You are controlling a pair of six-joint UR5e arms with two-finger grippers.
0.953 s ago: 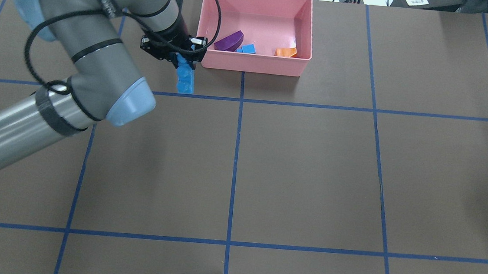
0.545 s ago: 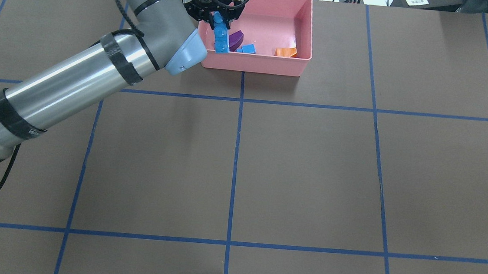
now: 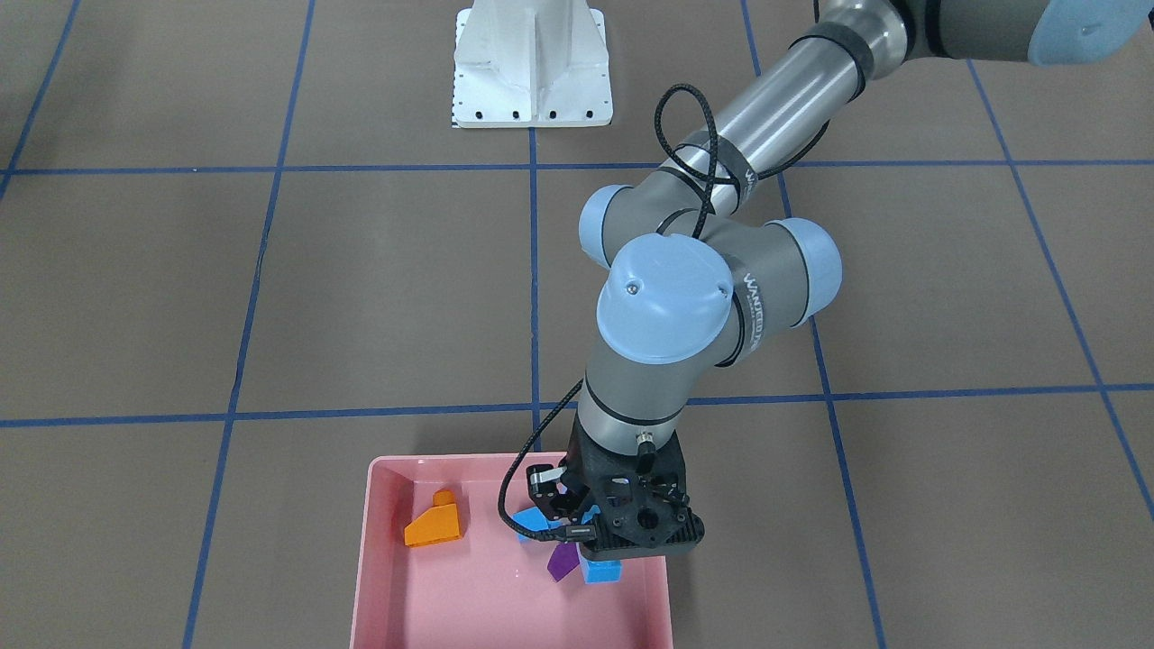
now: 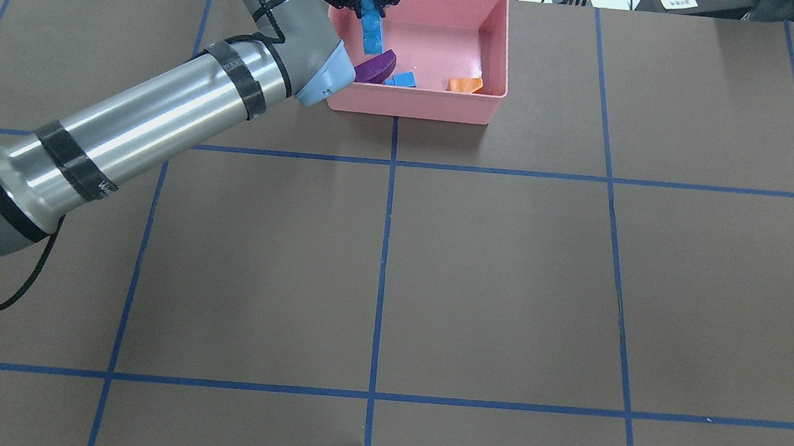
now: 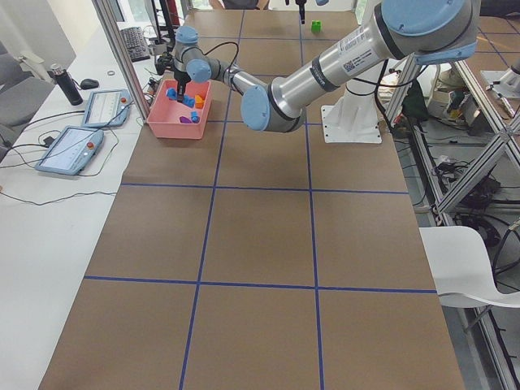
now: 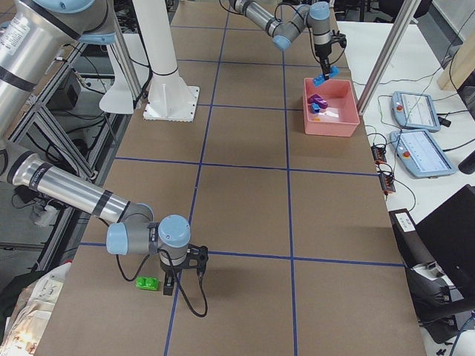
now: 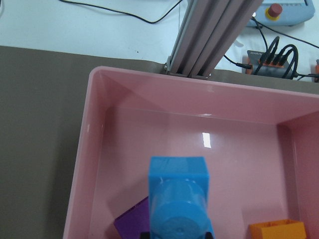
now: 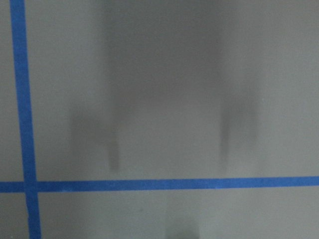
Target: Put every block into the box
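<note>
My left gripper [image 4: 366,1] is shut on the long blue bar [image 4: 372,34] and holds it roughly level, hanging inside the left part of the pink box [image 4: 413,104]. The left wrist view looks past the bar [image 7: 179,199] into the box [image 7: 84,164]. The purple sloped piece [image 4: 374,67], small blue cube [image 4: 402,79] and orange wedge [image 4: 466,84] lie on the box floor by the near wall. The green brick [image 6: 148,282] lies on the table at the far right end, just beside my right gripper [image 6: 177,285]. That gripper is open.
The white robot base [image 3: 532,63] stands at the table's robot-side edge. An aluminium post [image 7: 214,35] and cables stand just behind the box. Two operator pendants [image 6: 415,111] lie on the side bench. Blue tape lines [image 8: 20,99] cross the brown table.
My left gripper has carried the long blue bar from the air beside the box's left wall over the rim and farther into the box.
</note>
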